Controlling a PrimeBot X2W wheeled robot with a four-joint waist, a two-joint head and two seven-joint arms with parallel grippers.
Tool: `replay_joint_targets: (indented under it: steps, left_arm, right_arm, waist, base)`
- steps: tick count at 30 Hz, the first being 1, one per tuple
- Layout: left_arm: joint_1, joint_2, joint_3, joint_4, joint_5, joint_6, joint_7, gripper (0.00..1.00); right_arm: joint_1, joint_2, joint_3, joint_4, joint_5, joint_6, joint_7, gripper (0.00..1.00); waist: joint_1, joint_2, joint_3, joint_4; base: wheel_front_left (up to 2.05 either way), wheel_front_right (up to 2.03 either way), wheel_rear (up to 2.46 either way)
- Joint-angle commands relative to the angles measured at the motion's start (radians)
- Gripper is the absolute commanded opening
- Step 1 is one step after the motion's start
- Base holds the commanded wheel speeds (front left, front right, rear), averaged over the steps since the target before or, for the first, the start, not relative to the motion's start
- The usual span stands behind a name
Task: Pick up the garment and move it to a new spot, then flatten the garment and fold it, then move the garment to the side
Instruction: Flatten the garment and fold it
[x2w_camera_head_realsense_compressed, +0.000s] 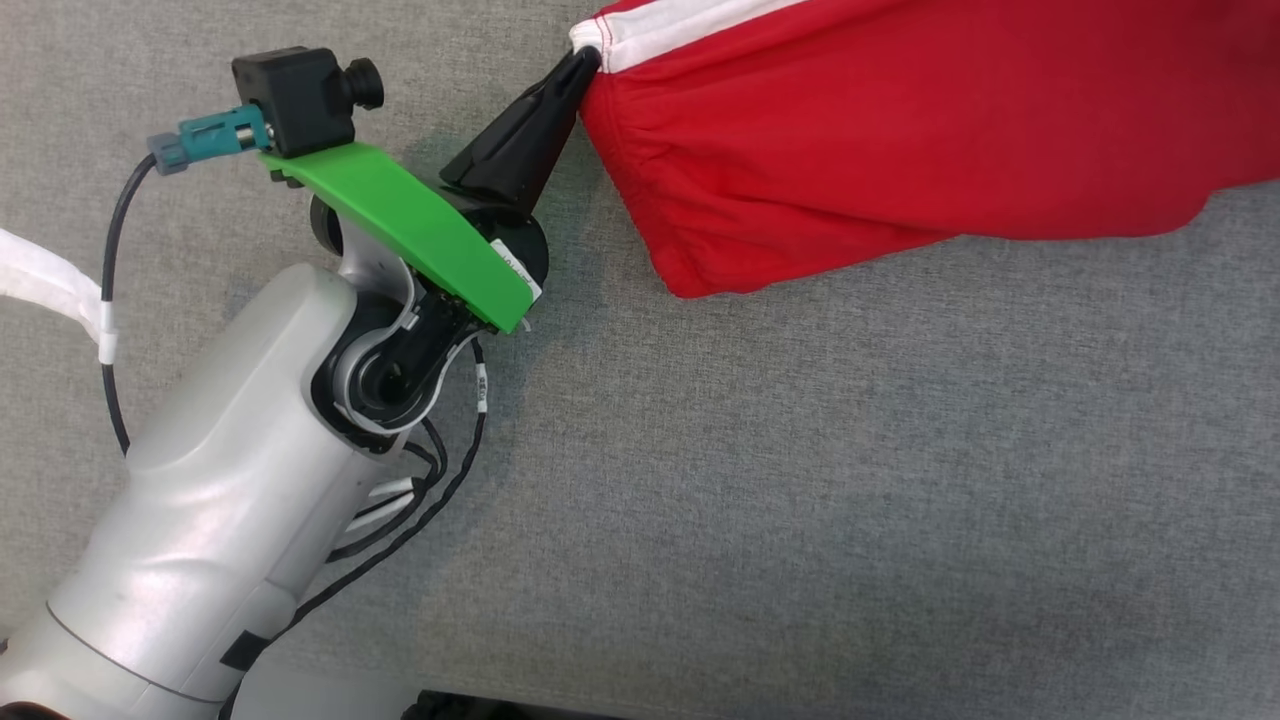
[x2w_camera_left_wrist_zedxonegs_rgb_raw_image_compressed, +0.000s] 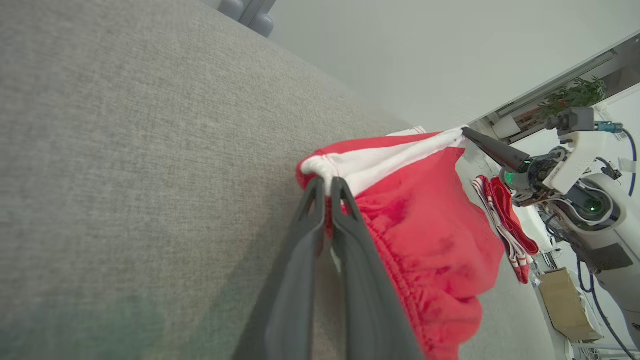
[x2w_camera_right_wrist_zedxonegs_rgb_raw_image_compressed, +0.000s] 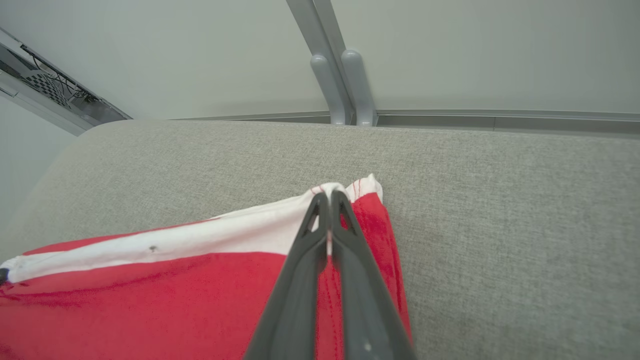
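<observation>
**Thin tip-pinches on a taut side stripe: a slip is the main risk**

Both grippers are clenched on the red shorts (x2w_camera_head_realsense_compressed: 900, 130). The left gripper (x2w_camera_head_realsense_compressed: 590, 62) nips one end of the white side stripe right at its fingertips. The right gripper (x2w_camera_right_wrist_zedxonegs_rgb_raw_image_compressed: 327, 196) nips the other end the same way. The stripe runs stretched between the two sets of tips, and the red cloth hangs below them over the grey cushion (x2w_camera_head_realsense_compressed: 800, 480). Whether its lowest fold touches the cushion is hard to tell.

Each hold takes only a sliver of hem at the very tips. If the arms pull further apart, the cloth could snap out of one pinch, and the shorts would drop in a heap under the other fingers. If one side descends first, the cloth could bunch and fold under itself instead of lying flat. Dragging the hanging part across the rough weave could also crease it before any flattening begins.
</observation>
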Motion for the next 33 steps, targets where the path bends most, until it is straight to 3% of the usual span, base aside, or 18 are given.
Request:
replay_joint_targets:
  steps: [1,4,5,6,7,8,9,15,23,27,33]
  left_arm:
    - [-0.018,-0.004,-0.003,0.006,0.002,-0.003,-0.006,0.00]
    - [-0.029,-0.004,-0.012,0.019,0.012,-0.003,-0.023,0.00]
    - [-0.033,-0.005,-0.014,0.022,0.017,-0.003,-0.032,0.13]
    - [-0.035,-0.006,-0.017,0.026,0.016,-0.003,-0.035,0.37]
    - [-0.036,-0.006,-0.020,0.032,0.017,-0.003,-0.039,0.53]
    - [-0.038,-0.004,-0.022,0.040,0.020,-0.003,-0.047,0.96]
    - [-0.038,-0.001,-0.022,0.047,0.022,-0.003,-0.053,1.00]
    - [0.011,0.028,-0.027,0.097,0.072,0.015,-0.116,1.00]
    - [0.181,0.068,0.011,0.066,0.264,0.166,-0.235,1.00]
    - [0.341,0.038,0.122,-0.031,0.420,0.237,-0.236,1.00]
    - [0.589,-0.029,0.259,-0.145,0.670,0.273,-0.237,1.00]
  right_arm:
    - [-0.015,0.002,0.001,0.011,-0.008,0.000,-0.016,0.29]
    - [-0.030,0.015,0.013,0.034,-0.005,0.000,-0.035,0.62]
    - [-0.034,0.017,0.016,0.042,-0.005,0.000,-0.043,0.78]
    - [-0.036,0.020,0.021,0.048,-0.004,0.000,-0.048,1.00]
    - [-0.040,0.026,0.024,0.052,-0.005,0.000,-0.064,1.00]
    - [-0.042,0.033,0.028,0.057,-0.006,0.000,-0.078,1.00]
    - [-0.041,0.036,0.032,0.058,-0.007,0.000,-0.092,1.00]
    - [0.016,0.040,0.075,0.035,-0.004,0.000,-0.188,1.00]
    - [0.211,0.036,0.154,-0.049,0.007,0.000,-0.389,1.00]
    - [0.304,0.057,0.199,-0.044,-0.010,0.000,-0.491,1.00]
    - [0.403,0.130,0.235,0.012,-0.094,0.000,-0.588,1.00]
  waist:
    - [0.0000,0.0000,0.005,0.004]
    - [0.0000,0.0000,0.007,0.005]
    - [0.0000,0.0000,0.006,0.005]
    - [0.0000,0.0000,0.005,0.005]
    - [0.0000,0.0000,0.003,0.004]
    - [0.0000,0.0000,-0.002,0.001]
    - [0.0000,0.0000,-0.007,-0.001]
    - [0.0000,0.0000,-0.067,-0.031]
    - [0.0000,0.0000,-0.196,-0.067]
    - [0.0000,0.0000,-0.270,-0.080]
    - [0.0000,0.0000,-0.386,-0.100]
  base:
    - [0.00,0.00,0.00]
    - [0.00,0.00,0.00]
    - [0.00,0.00,0.00]
    - [0.00,0.00,0.00]
    - [0.00,0.00,0.00]
    - [0.00,0.00,0.00]
    - [0.00,0.00,0.00]
    - [0.00,0.00,0.00]
    - [0.00,0.00,0.00]
    - [0.00,0.00,0.00]
    - [0.00,0.00,0.00]
